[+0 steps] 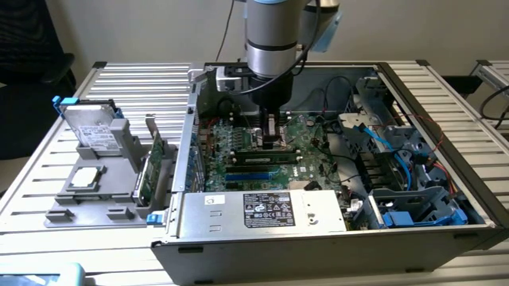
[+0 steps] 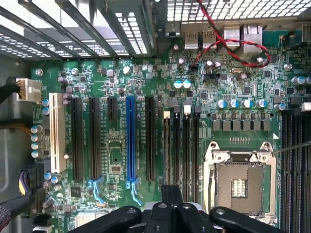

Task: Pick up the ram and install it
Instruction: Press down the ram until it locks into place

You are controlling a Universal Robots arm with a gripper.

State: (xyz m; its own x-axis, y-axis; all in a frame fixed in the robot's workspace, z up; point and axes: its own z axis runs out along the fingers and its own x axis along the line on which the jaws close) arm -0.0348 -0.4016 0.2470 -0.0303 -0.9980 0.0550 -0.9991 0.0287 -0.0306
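**Claw at the ram, over the memory slots**

The claw [image 1: 273, 142] reaches straight down into the open case [image 1: 413, 238] and ends at the motherboard [image 1: 238, 143]. The ram [image 1: 266, 159] lies right under its tip. It is a narrow green stick with dark chips, standing on edge along a slot, and the claw meets it near the middle of its top edge. From the exterior view the two look to be touching or very nearly so. The claw is shut but not clamped on the stick, and whether the ram is fully seated cannot be told.

Just past the ram, on the side away from the arm, runs a blue slot [image 1: 253, 174], then the power supply [image 1: 263, 210]. Well off from the claw, outside the case, a grey holder [image 1: 95, 190] carries a drive [image 1: 94, 128] and a green card [image 1: 151, 170].

The wrist view looks along the board, with a blue slot [image 2: 130, 138] among black ones and the bare CPU socket [image 2: 240, 182].

The ram is probably very light and stiff, but thin and fragile. It would likely snap or crack under a twist, and its chips and contact edge are best left untouched. The safest hold appears to be across the flat faces near the top edge, at mid-length, so any push goes down evenly. The smooth faces may slip in a loose pinch.
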